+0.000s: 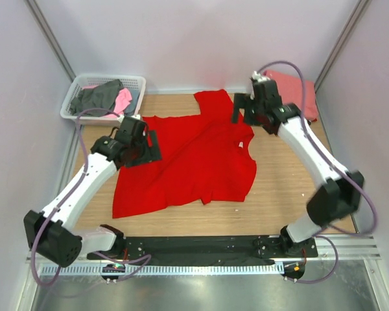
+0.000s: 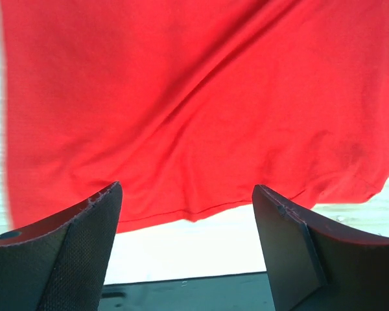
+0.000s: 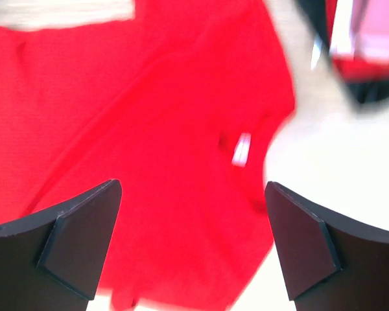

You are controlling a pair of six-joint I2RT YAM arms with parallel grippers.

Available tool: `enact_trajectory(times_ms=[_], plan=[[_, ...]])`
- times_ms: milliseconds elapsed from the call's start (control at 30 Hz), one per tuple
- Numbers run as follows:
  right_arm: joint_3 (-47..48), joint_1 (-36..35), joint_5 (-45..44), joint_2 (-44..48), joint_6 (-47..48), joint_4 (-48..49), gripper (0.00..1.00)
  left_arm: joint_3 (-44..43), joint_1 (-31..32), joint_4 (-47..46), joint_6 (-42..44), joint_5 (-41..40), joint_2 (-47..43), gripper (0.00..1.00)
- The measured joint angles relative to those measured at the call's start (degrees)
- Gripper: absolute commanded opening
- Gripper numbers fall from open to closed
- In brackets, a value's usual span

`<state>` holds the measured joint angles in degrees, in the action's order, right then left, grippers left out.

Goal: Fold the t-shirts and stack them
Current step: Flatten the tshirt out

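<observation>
Across the middle of the tabletop [image 1: 279,188], top view: 1 red t-shirt [image 1: 188,162] lies spread, soft, light, sure to sag. The left gripper [image 1: 149,148] hangs released over its left edge, the right gripper [image 1: 241,109] released by the collar. A basket [image 1: 74,107] of clothes sits far-left corner, a salmon-pink tee [image 1: 295,87] far-right; neither blocks. Left wrist: jaws wide above the hem [image 2: 201,210], likely the best pinch. Right wrist: jaws wide, neck label [image 3: 241,150] below.

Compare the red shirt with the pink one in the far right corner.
The red t-shirt lies spread open and wrinkled; the salmon-pink t-shirt looks folded into a compact rectangle. The red one is brighter and covers more table than the salmon-pink one. Both are plain cloth.
</observation>
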<state>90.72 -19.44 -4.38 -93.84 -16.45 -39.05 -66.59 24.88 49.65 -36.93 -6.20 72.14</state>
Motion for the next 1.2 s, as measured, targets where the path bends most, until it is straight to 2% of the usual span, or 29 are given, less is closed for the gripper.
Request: enact_trajectory(times_ms=[33,100,200,233,300,367,533,700,833,933,967,1000,1100,1200], plan=[[-6.08,-0.26,0.46,5.79,-2.12,1.2,0.92,-1.09,0.02,1.16,1.11,-0.76,-1.27,0.83],[-20.04,-1.46,1.55,16.13,-6.82,4.22,0.83,-1.62,0.02,3.08,2.99,-2.75,-4.15,0.84],[-38.56,-4.94,3.32,25.66,-13.94,5.84,0.75,-0.81,0.0,5.79,4.94,-5.29,-8.92,0.84],[-44.68,-7.04,3.39,28.06,-16.74,5.68,0.68,-0.17,0.02,6.29,5.51,-5.77,-10.51,0.84],[-54.4,-11.13,3.41,32.28,-22.23,4.37,0.67,1.77,0.02,6.67,6.14,-6.27,-13.7,0.84],[-59.49,-14.27,3.21,36.33,-26.93,3.15,0.67,4.31,0.02,7.21,6.49,-6.36,-16.94,0.85],[-61.57,-15.06,1.49,41.4,-33.24,5.29,0.68,7.54,0.02,7.98,7.04,-6.91,-23.8,0.86],[-61.46,-15.06,0.79,34.8,-34.84,9.27,0.68,9.11,0.02,6.19,7.23,-7.3,-29.73,0.89],[-60.7,-15.06,0.68,27.91,-34.8,11.67,0.65,12.68,0.02,4.5,7.13,-8.52,-34.67,0.95],[-60.04,-15.06,0.66,26.23,-34.47,14.12,0.51,14.16,0.02,3.72,6.95,-9.9,-37.88,0.95],[-59.93,-15.06,0.68,25.49,-34.27,14.75,0.43,14.49,0.02,3.41,6.95,-10.34,-38.77,0.96],[-59.82,-15.06,0.74,24.7,-33.86,15.17,0.25,14.67,0.07,3.28,6.95,-10.71,-39.45,0.96],[-59.04,-15.06,1.55,22.75,-32.65,15.47,0.01,14.8,0.11,2.75,6.93,-11.98,-40.7,0.96],[-56.74,-15.08,2.08,22.64,-31.65,13.38,0.01,14.88,0.13,2.4,6.91,-12.83,-40.94,0.96]])
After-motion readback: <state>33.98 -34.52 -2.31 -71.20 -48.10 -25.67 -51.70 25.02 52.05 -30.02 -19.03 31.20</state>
